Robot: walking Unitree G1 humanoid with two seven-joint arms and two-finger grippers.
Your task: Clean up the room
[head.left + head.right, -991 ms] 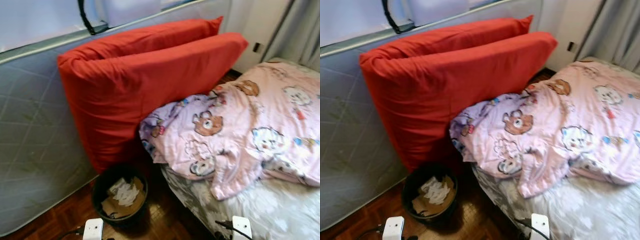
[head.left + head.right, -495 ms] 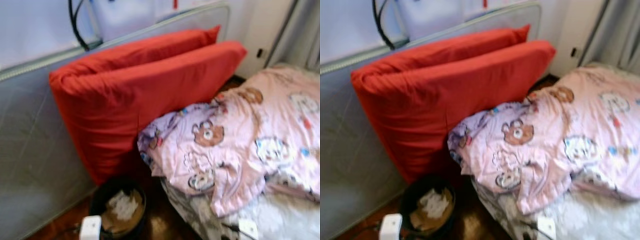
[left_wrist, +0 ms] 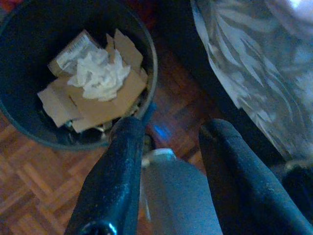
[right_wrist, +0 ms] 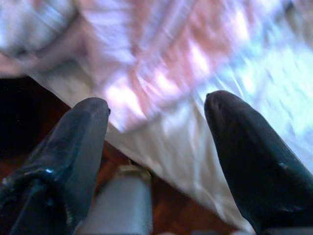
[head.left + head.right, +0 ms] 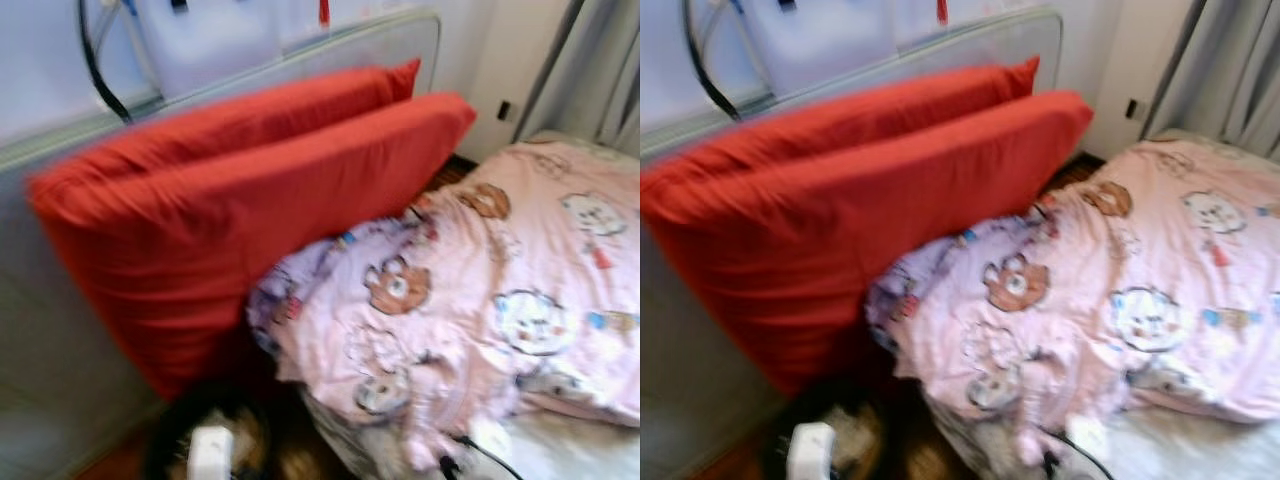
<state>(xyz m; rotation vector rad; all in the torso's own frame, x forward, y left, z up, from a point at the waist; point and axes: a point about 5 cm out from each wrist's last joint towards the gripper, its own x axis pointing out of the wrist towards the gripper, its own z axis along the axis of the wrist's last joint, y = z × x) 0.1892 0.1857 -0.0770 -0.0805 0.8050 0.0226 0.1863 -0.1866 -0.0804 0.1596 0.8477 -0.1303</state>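
Bin (image 3: 29,122) with card and paper sits on the floor at seven o'clock, under the red cushions (image 5: 250,210); pink duvet (image 5: 500,300) lies at three. Left gripper (image 3: 171,129) hangs above the bin, right gripper (image 4: 156,105) above the duvet edge, both with fingers apart and holding nothing.

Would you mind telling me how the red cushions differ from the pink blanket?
The red cushions are plain and stand on edge, leaning on the grey mattress; the pink blanket has a bear print and lies crumpled on the bed. Both are soft furnishings and touch each other.
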